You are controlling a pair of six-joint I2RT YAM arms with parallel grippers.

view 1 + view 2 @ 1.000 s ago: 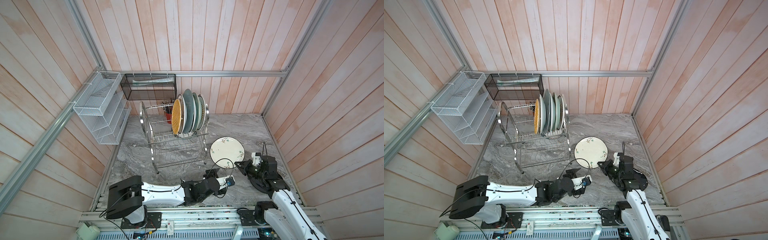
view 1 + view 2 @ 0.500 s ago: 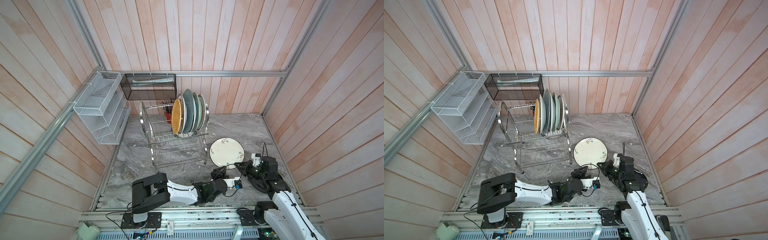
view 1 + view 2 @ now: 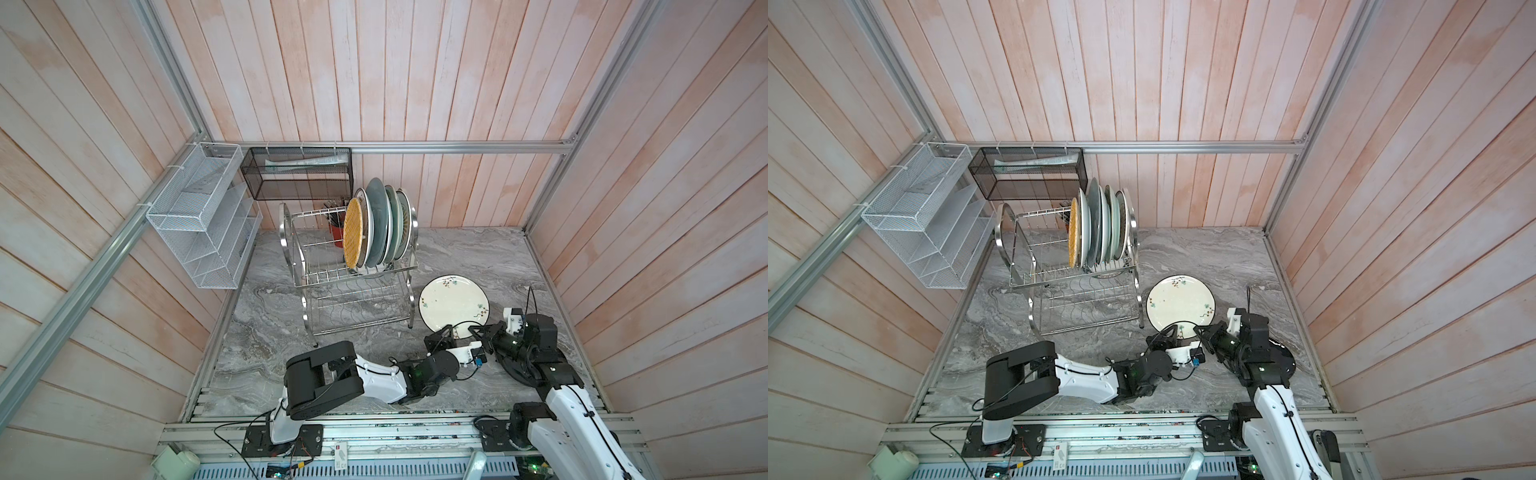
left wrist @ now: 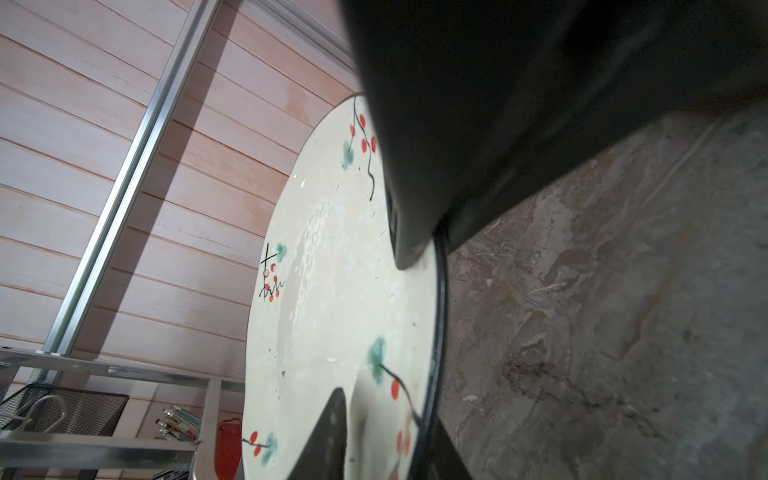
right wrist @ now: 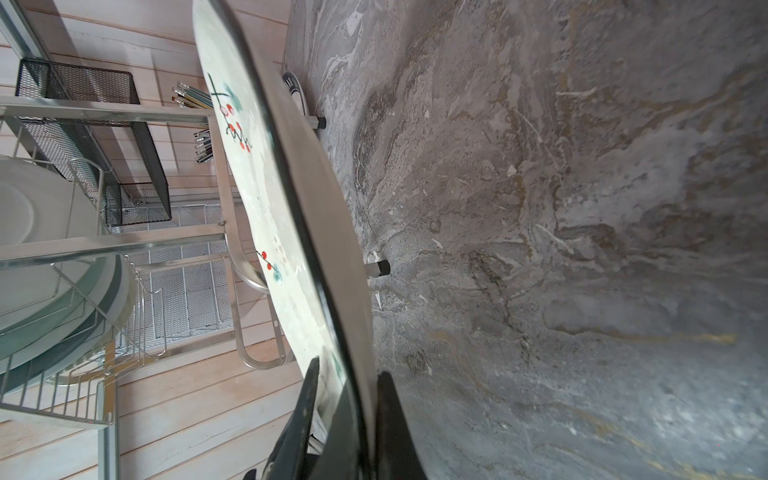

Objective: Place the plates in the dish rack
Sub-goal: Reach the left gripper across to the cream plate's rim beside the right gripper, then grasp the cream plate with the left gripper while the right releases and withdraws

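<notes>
cream plate [image 3: 453, 301] tilted, face up — right gripper [image 3: 473, 329] clamps rim, left gripper [image 3: 444, 334] unclear

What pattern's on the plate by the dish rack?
The plate is cream with red berries, teal blossoms, black twigs; best in left wrist view.

Left tool's [image 4: 374, 328] dark fingers [image 4: 498, 124] overlap the cream floral plate's [image 4: 332, 291] black rim, marble counter [image 4: 602, 332] beside.

Cream plate [image 3: 453, 301] bears red berries (teal leaves)
</notes>
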